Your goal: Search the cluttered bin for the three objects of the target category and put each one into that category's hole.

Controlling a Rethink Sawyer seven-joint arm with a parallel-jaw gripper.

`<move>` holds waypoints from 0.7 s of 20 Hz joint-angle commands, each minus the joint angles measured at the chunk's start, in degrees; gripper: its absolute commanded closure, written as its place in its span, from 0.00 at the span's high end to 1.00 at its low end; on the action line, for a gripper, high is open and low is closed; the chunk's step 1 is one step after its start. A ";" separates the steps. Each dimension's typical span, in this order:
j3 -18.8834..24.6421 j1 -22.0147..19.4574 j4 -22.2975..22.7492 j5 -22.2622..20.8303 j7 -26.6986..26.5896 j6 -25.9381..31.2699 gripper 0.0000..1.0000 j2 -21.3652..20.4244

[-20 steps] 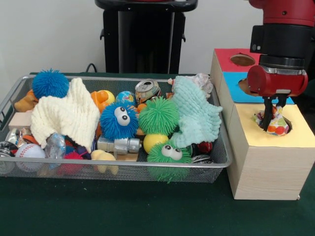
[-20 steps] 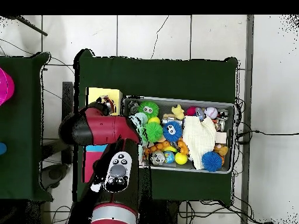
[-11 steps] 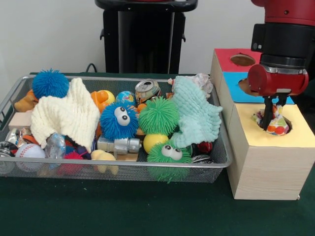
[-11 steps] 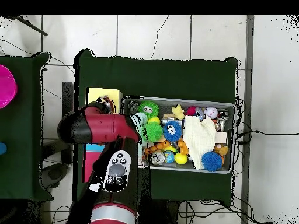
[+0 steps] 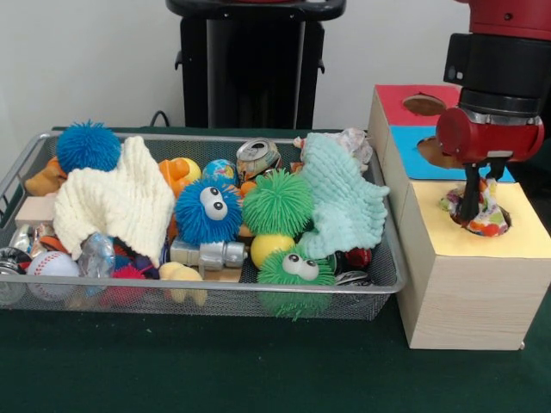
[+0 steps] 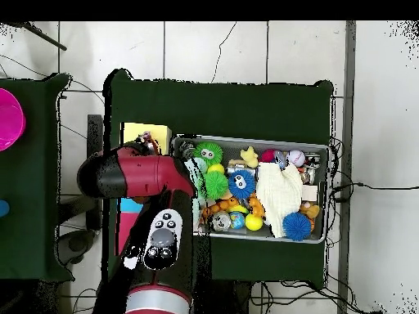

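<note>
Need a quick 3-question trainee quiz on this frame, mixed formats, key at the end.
1. True or false: the gripper is over the red-topped section of the sorting box.
2. The colourful patterned cloth sits at which hole? A) red-topped B) blue-topped C) yellow-topped
3. Fill in: the blue googly-eyed puffer ball lies directly beside a ____ puffer ball in the wire bin.

Key:
1. False; it is at the yellow-topped hole.
2. C
3. green
</note>
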 commanded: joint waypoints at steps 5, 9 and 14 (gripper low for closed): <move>2.53 -3.13 3.42 -2.13 6.32 5.24 1.00 -0.20; 1.88 -2.48 2.60 -1.96 6.58 7.39 1.00 -0.05; 1.79 -2.40 2.69 -1.75 6.53 8.99 1.00 -1.08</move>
